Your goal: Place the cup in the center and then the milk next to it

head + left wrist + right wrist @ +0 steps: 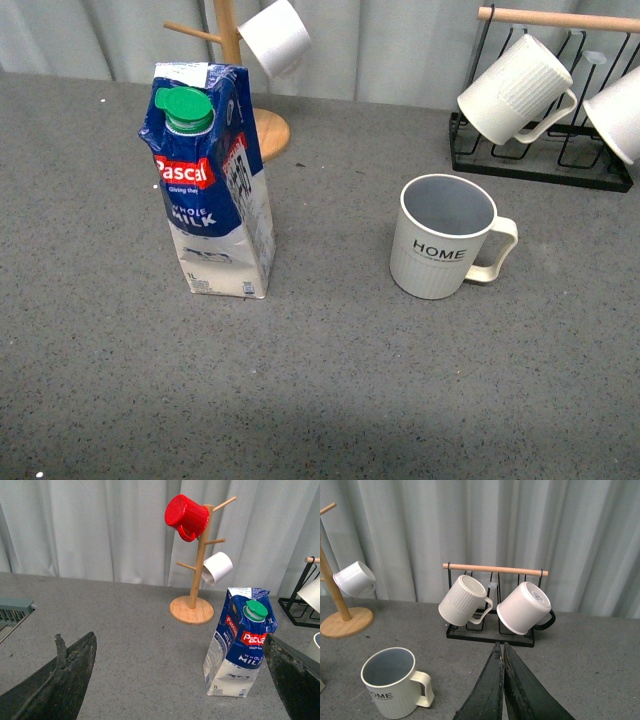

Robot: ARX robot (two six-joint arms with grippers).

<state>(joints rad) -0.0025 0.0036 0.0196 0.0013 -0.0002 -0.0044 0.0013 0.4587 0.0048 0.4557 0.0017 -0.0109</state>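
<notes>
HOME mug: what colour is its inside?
The cup is grey-blue inside; the front view shows it best.

Diffuse, even light made all three views bright and crisp. Beyond the jaws, the milk (215,200) and cup (443,240) cast only faint, soft shadows on the counter (400,380), whose near edge lay dimmer in the front view. The jaws themselves looked dark and slightly blurred.

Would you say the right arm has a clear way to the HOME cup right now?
Probably yes: the cup stands alone on open table, apart from the rack, though the right gripper is shut.
</notes>
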